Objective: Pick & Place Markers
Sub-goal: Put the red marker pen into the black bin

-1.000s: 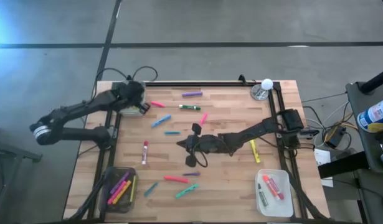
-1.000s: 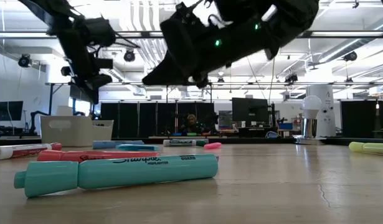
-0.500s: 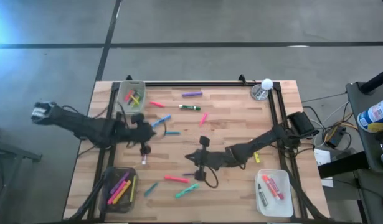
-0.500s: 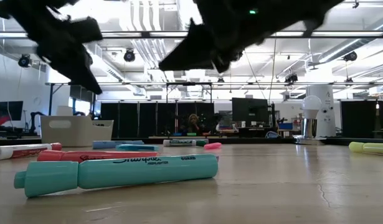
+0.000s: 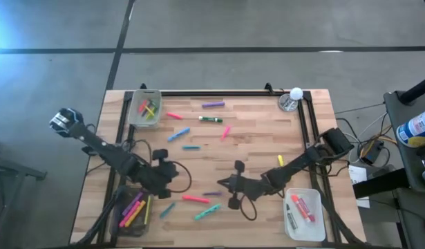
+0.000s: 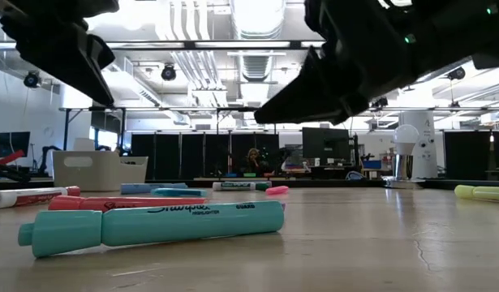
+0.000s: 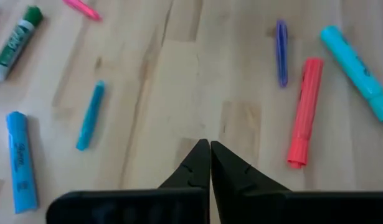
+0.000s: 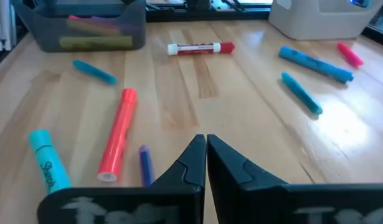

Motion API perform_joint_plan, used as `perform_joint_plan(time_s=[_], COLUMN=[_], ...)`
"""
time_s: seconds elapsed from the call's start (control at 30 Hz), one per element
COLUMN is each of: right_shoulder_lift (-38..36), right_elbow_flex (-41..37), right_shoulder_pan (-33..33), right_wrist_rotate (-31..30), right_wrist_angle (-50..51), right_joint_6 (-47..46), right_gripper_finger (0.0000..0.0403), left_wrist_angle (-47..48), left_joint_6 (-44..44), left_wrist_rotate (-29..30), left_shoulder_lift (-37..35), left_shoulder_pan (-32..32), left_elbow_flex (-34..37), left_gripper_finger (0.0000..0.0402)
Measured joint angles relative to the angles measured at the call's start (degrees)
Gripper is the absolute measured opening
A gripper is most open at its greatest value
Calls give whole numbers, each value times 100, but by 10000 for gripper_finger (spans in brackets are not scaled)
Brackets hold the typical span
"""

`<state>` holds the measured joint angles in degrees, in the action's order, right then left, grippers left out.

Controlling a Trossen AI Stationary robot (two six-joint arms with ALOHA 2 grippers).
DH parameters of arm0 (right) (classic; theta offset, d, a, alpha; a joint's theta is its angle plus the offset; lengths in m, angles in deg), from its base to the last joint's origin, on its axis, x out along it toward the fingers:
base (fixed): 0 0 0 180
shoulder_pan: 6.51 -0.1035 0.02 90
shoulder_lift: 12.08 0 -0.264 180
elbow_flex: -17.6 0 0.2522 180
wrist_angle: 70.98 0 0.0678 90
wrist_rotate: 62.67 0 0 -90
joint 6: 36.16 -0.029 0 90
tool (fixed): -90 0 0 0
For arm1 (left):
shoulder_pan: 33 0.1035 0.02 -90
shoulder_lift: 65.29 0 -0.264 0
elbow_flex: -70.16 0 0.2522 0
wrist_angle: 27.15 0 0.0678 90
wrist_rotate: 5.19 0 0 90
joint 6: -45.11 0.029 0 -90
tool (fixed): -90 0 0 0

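Teal plastic fills the nearest ground in the low view: a fat teal highlighter [image 6: 152, 227] lies on its side on the pale wooden surface [image 5: 253, 138], with a red marker [image 6: 123, 203] just behind it. From above, this pair lies near the front edge, the red marker [image 5: 195, 199] beside the teal one [image 5: 207, 211], and a small teal marker [image 5: 167, 209] rests to their left.

At the front left corner stands a dark bin [image 5: 133, 211] holding pink and yellow markers; at the front right, a pale bin [image 5: 304, 213] holds a red one and a green one.

Both arms hang low over the front half of the surface. The left claw [image 5: 172, 171] is closed and empty, its fingers pressed together above bare wood. The right claw [image 5: 226, 184] is likewise closed, holding nothing, with a thin purple marker [image 5: 212, 193] lying close to its tip.

Farther back lie a yellow marker [image 5: 280, 160], blue [image 5: 178, 134] and teal [image 5: 191, 147] ones, then pink, green and purple ones near the far edge. A pale bin [image 5: 145, 108] of markers sits at the far left corner.
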<state>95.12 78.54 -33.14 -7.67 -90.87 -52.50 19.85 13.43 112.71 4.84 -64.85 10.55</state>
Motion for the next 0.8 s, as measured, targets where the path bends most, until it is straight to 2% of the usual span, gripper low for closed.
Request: perform_joint_plan(time_s=[0.47,0.63,0.8], right_shoulder_lift=[0,0,0], right_elbow_flex=[-100,-102,-102], right_shoulder_pan=[-62,-64,-64], right_wrist_rotate=[-123,-123,-123], right_wrist_angle=[-13,-11,-2], right_joint_6=[-213,-212,-211], right_gripper_finger=[9,8,8], left_wrist_angle=[21,11,20], left_joint_6=[-160,-89,100], left_wrist_rotate=[-1026,-1354,-1382], left_shoulder_lift=[1992,2519,2800], left_shoulder_pan=[-107,-185,-237], left_elbow_flex=[-1113,-1334,-1512], left_gripper_finger=[111,122,122])
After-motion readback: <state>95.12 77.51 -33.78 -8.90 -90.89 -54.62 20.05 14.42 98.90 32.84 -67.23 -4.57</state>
